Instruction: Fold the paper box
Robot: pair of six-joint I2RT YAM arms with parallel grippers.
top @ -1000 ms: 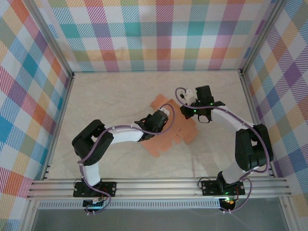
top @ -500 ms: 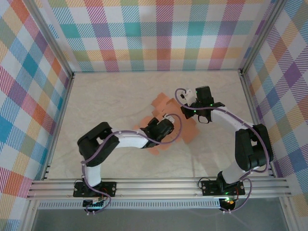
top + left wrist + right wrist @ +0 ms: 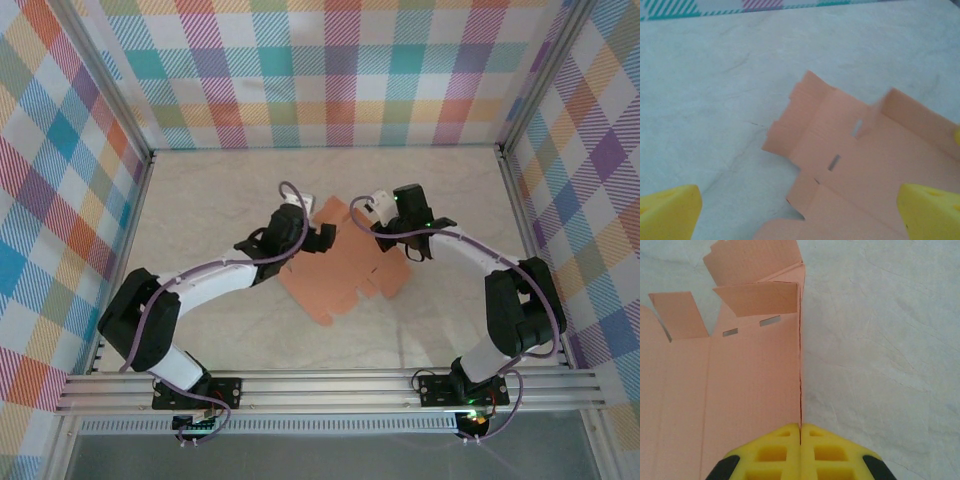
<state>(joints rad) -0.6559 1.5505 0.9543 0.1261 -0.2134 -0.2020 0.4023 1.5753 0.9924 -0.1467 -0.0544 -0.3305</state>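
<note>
At the middle of the table (image 3: pixel 200 200), the paper box (image 3: pixel 345 265) lies as a mostly flat salmon sheet with one side panel standing up. I see my right gripper (image 3: pixel 800 427) with jaws pressed fully together, pinching that raised panel's edge. My left gripper (image 3: pixel 320 238) hovers over the sheet's far-left flaps, jaws spread wide, its yellow fingertips (image 3: pixel 670 212) holding and touching nothing.

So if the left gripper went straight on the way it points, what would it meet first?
Most likely the paper box: the open left gripper aims at its flat slotted panel. Exact depth is unclear.
</note>
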